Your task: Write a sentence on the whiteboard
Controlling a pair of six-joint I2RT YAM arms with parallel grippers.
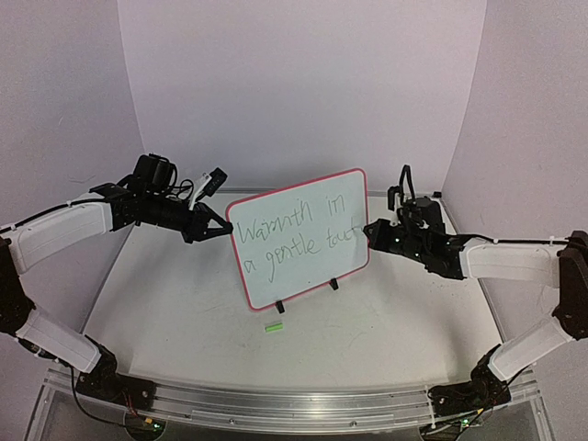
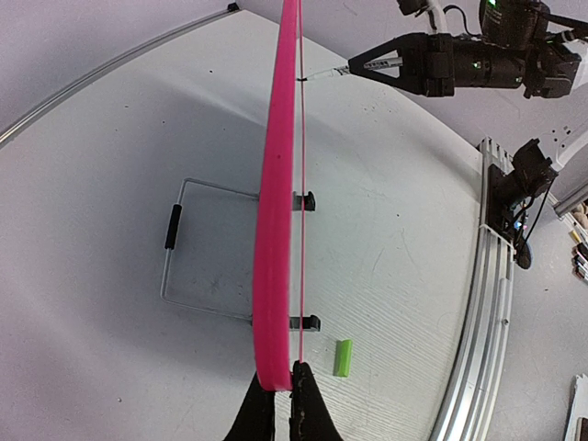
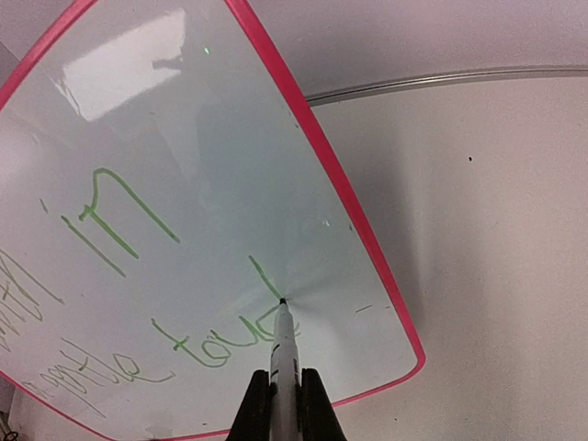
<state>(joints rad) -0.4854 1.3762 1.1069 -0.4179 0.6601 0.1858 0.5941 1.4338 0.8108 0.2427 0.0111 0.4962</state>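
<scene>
Right gripper [image 3: 285, 390]: clamped on a slim white marker [image 3: 283, 349] with a dark tip; the barrel runs out between the two black fingers.
Marker tip: touching the glossy face at the foot of a slanted green stroke, just after the letters "touc".
Left gripper [image 2: 280, 404]: pinched shut on the frame edge of the small rectangular whiteboard [image 1: 308, 276] with its rounded red-pink rim, at the board's left side in the top view.
Whiteboard position: near the middle of the white table [image 1: 395, 322], tilted back on two small black clip feet [image 1: 280, 306], between the two arms.
Sentence [image 1: 294, 234]: thin green handwriting in two lines, "Warmth in" above "a gentle touc", the last letter only begun.
Loose item: a small light-green cap [image 1: 272, 326] lies on the table just in front of the board.
Step in hand: by my judgement, the final "h" of "touch", so the writing is nearly complete.
Next move: likely the arch of the "h", drawn with light, even pressure while the left grip braces the board, then the tip lifted straight off without smearing.
</scene>
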